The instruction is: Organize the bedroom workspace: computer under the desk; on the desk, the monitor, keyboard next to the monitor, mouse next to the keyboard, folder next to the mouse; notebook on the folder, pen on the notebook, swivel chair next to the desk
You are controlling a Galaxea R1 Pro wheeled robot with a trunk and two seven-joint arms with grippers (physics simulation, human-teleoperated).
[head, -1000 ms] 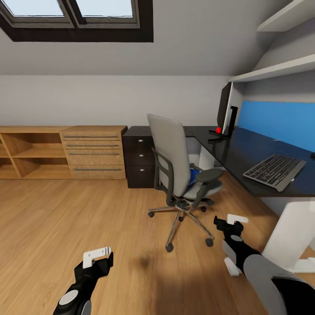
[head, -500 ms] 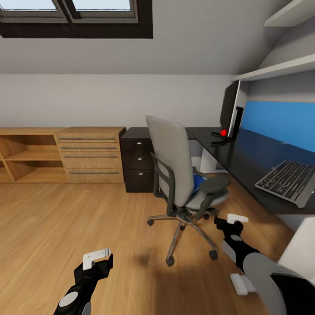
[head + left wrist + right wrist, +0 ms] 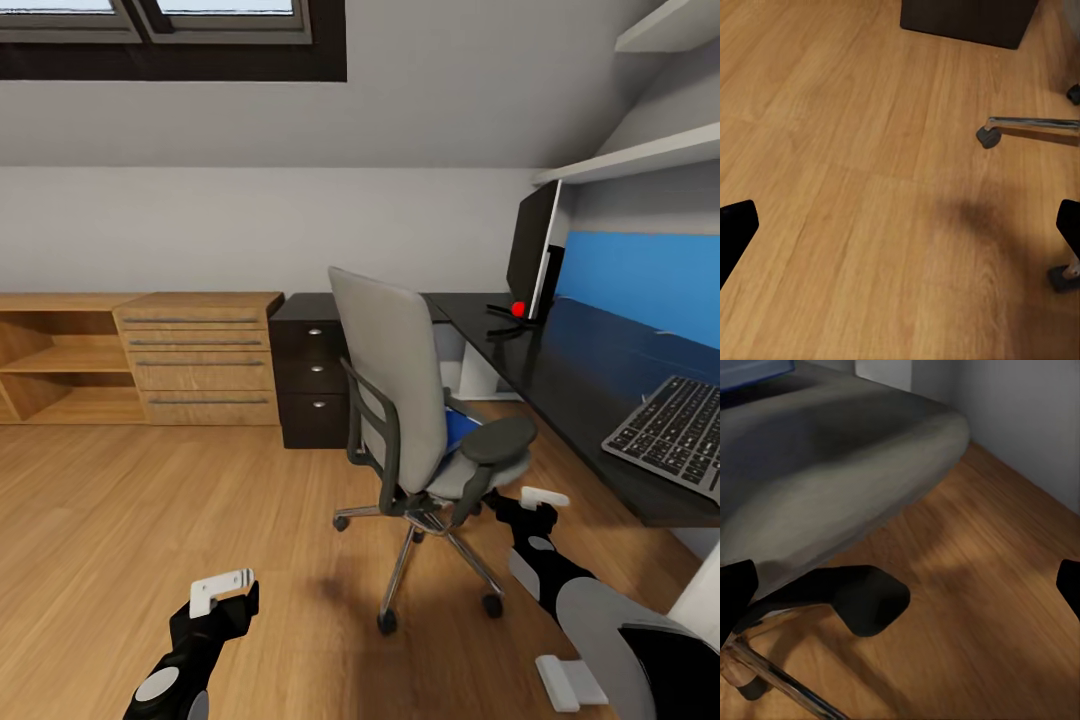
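You are facing an attic bedroom (image 3: 300,120) with a sloped grey ceiling, a dark-framed skylight (image 3: 170,40) at the top and a wood plank floor (image 3: 150,520). Along the right runs the desk (image 3: 570,360), a glossy black top with a blue back panel; its black three-drawer unit (image 3: 312,370) stands at the far end against the wall, just beside a light wood cabinet (image 3: 140,355) of drawers and open shelves. The swivel chair (image 3: 405,400) sits in front of you, close to the desk edge, its grey back turned toward you and its chrome base on the floor. The monitor (image 3: 532,250) stands on the desk's far end, seen nearly edge-on, a red dot at its lower corner. The keyboard (image 3: 675,430) lies on the desk at the right border of the head view, partly cut off. The folder (image 3: 458,428) shows as a blue sliver on the chair seat, behind the armrest.

Your left gripper (image 3: 222,590) hangs low over bare floor with its fingers spread wide and holding nothing. Your right gripper (image 3: 545,497) is just beside the chair's seat and armrest, fingers likewise spread apart and holding nothing.
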